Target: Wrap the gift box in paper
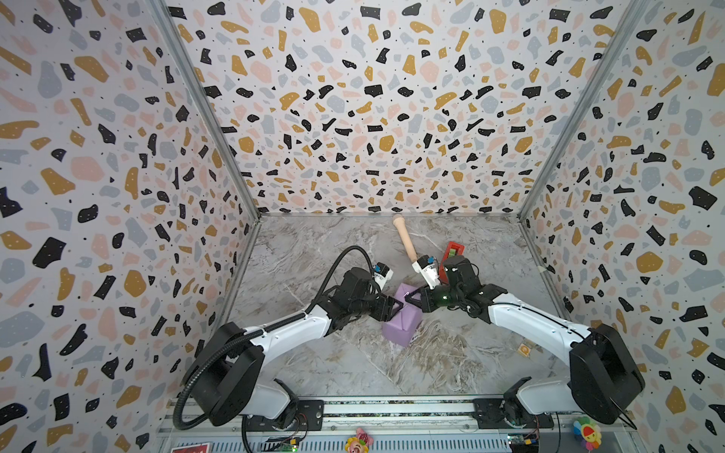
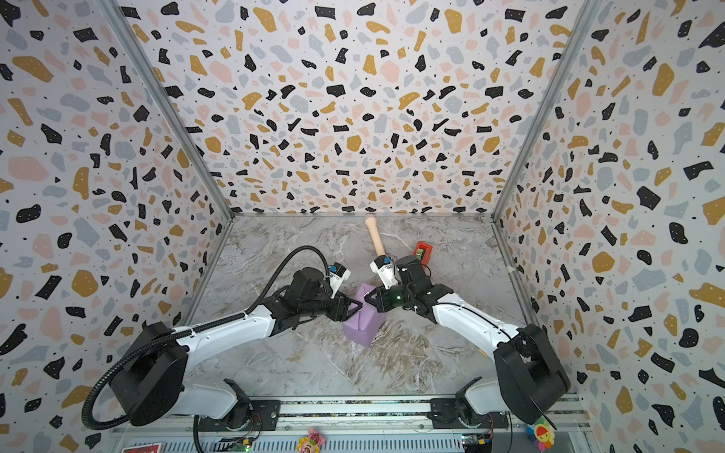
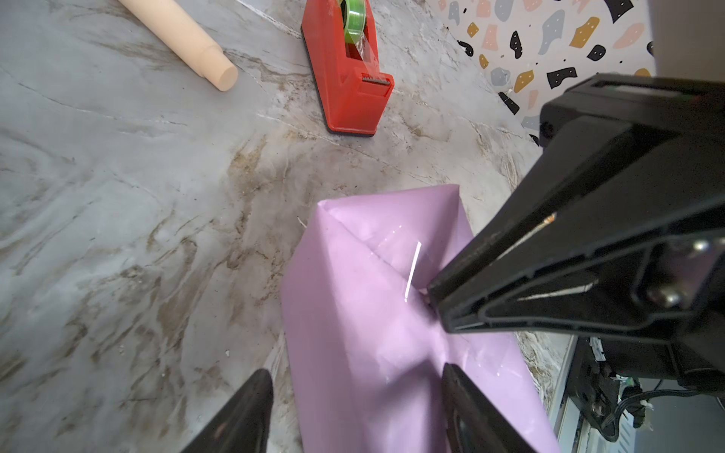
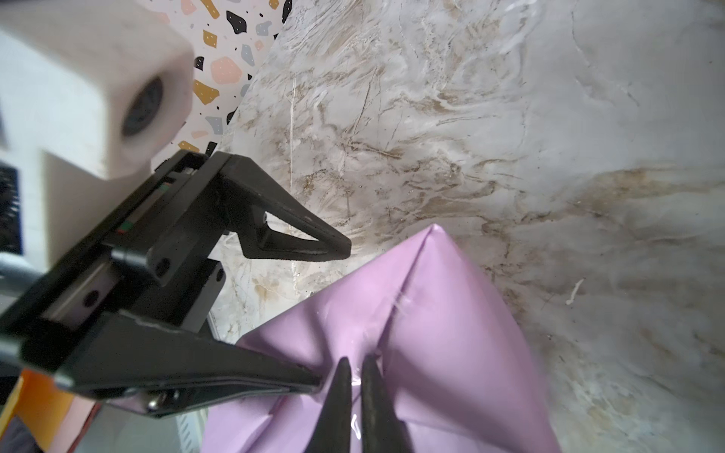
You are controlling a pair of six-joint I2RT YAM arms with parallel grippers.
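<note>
Paper (image 1: 400,325), lilac face out, lies folded into a parcel mid-tabletop (image 1: 353,364); the gift box is covered and cannot be seen. Left claw (image 3: 355,370): jaws apart, one finger (image 4: 274,376) against the parcel. Right claw (image 4: 356,361): pinched together on a paper fold. Red tape dispenser (image 3: 345,78) and beige microphone (image 3: 184,39) lie beyond.
</note>
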